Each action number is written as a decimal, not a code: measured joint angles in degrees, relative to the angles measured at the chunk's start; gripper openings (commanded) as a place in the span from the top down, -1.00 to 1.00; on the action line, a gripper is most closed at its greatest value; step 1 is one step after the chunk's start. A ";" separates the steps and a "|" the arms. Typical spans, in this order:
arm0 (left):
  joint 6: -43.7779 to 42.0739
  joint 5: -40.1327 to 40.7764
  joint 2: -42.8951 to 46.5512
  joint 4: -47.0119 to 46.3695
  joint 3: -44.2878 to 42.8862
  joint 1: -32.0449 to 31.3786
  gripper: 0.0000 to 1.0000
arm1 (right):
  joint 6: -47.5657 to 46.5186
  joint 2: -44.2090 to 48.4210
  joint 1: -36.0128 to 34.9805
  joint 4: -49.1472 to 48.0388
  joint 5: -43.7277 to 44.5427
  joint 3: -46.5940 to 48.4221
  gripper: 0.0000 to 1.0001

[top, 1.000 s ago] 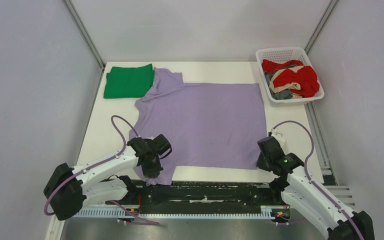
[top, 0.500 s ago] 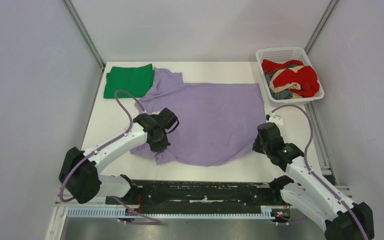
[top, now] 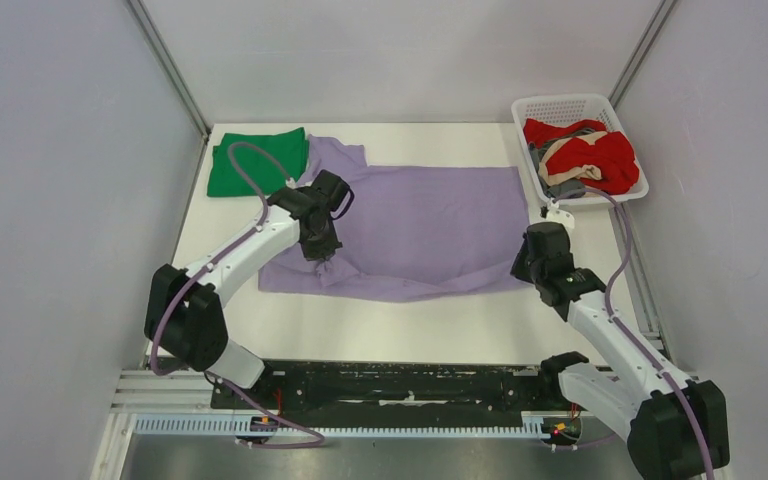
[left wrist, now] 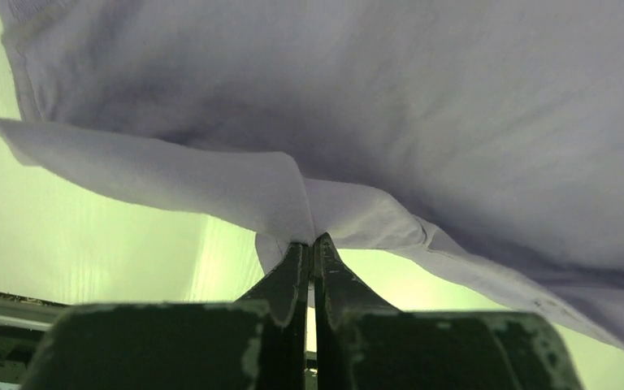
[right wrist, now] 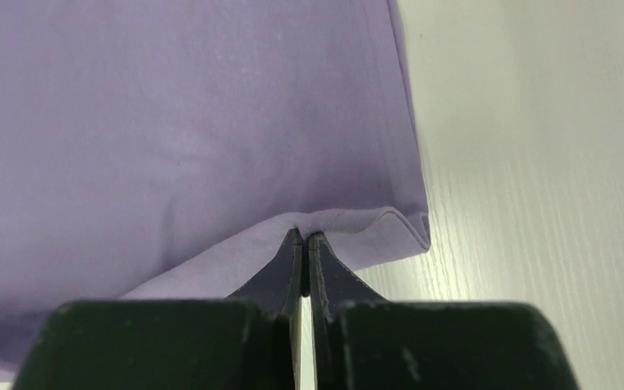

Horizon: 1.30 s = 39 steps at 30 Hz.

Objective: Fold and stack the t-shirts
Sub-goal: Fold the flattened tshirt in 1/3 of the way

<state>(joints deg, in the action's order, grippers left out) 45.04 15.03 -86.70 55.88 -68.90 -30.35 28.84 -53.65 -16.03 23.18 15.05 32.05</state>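
The purple shirt (top: 430, 215) lies on the worktop (top: 410, 325), its near edge lifted. It looks light, limp and likely to sag. The left tool (left wrist: 311, 242) and right tool (right wrist: 303, 236) are both clenched on that edge; the corners look like the best hold.

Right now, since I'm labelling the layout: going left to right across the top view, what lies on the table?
green shirt → purple shirt → basket
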 measured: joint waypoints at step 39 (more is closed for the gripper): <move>-8.63 -8.17 -6.25 -24.55 -3.04 13.38 -0.99 | -6.75 -17.38 7.96 -23.87 -6.99 4.35 -0.96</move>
<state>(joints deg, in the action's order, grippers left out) 36.40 6.85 -92.95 31.33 -71.94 -16.97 22.09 -71.02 -8.08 -0.69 8.05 36.40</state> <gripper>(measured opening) 0.993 0.979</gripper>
